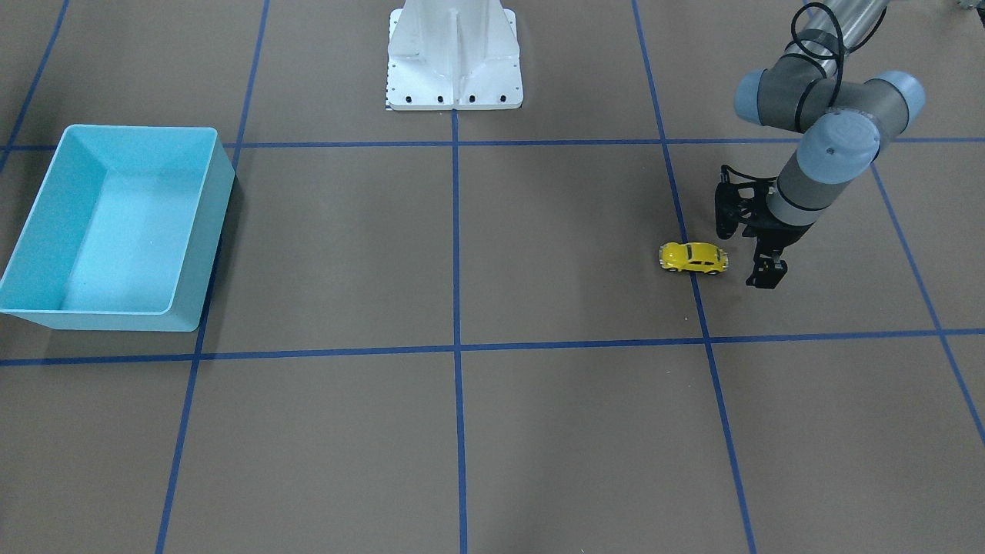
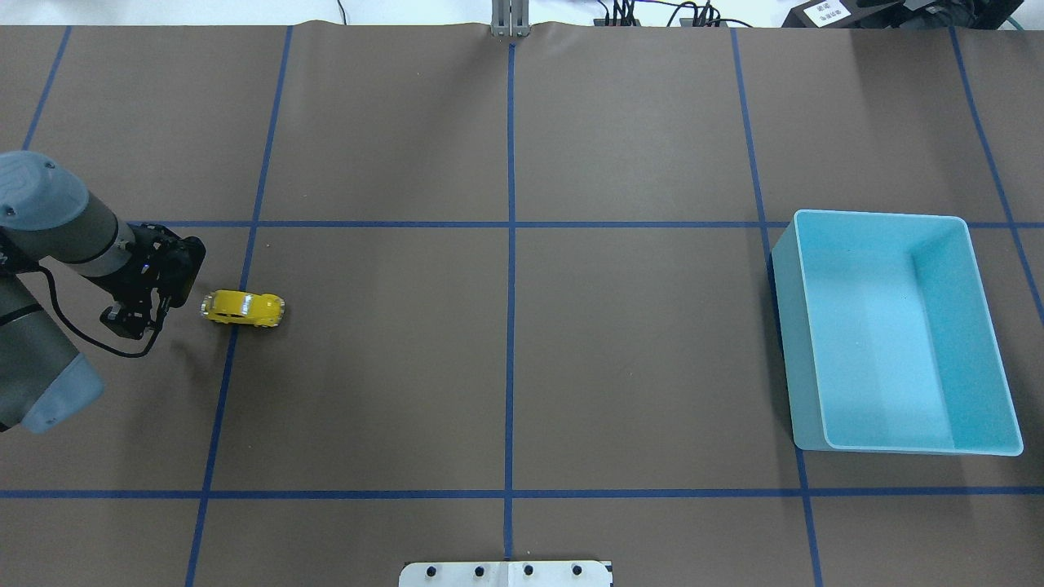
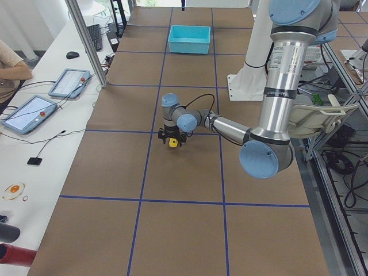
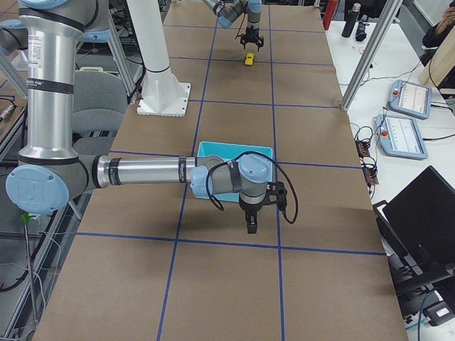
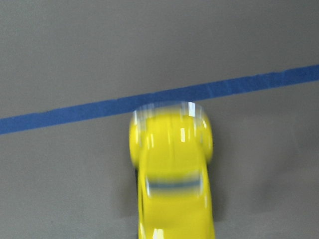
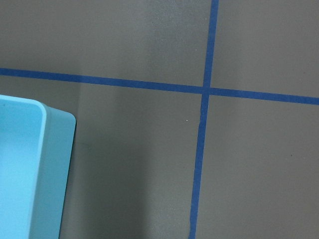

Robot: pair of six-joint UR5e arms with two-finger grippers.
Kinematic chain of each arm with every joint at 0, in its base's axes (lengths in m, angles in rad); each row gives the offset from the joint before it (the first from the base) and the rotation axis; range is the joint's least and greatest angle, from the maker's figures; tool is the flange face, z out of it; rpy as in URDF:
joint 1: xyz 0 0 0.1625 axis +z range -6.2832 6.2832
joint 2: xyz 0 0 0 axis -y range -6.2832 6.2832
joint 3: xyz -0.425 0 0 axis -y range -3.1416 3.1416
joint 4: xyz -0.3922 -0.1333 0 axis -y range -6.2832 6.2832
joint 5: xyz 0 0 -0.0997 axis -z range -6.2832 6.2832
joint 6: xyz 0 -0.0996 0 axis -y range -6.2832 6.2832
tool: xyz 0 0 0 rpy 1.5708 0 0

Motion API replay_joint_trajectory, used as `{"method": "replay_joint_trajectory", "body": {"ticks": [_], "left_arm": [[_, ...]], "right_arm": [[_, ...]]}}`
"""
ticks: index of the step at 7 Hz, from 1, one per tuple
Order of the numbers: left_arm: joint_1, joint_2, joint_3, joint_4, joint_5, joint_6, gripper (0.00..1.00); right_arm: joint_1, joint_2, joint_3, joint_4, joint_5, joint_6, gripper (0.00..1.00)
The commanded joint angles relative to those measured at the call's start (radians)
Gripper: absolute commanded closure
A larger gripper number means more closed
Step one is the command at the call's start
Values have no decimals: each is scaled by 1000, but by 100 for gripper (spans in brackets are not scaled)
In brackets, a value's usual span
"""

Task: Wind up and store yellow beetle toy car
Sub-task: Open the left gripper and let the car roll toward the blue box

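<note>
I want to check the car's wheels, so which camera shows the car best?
The overhead exterior view: the car is whole and sharp. The front-facing view is nearly as good. The left wrist view is close but blurred and cropped. Both side views show it tiny. The right wrist view misses it.

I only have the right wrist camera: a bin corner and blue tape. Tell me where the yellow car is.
Observer: The yellow beetle toy car stands on its wheels on the table, on the robot's left side, far from the blue bin.
Operator: Report the left gripper.
Observer: The left gripper is open and sits beside the car, not around it and not touching it.
Operator: Check inside the bin.
Observer: The overhead view shows it empty.
</note>
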Motion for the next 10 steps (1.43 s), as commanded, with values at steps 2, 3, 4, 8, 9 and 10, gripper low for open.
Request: {"method": "replay_joint_trajectory", "body": {"ticks": [2,3,4,8,9,10], "left_arm": [[-1,0,0,0,0,0,0],[-3,1,0,0,0,0,0],[-3,1,0,0,0,0,0],[-15,1,0,0,0,0,0],[-26,-2,0,3,3,-1,0],[-66,-8,0,14,3,-6,0]], "right_arm": [[-2,0,0,0,0,0,0],[-2,0,0,0,0,0,0],[-3,0,0,0,0,0,0],[-5,2,0,0,0,0,0],[-5,3,-2,0,-1,0,0],[-5,5,-2,0,-3,0,0]]}}
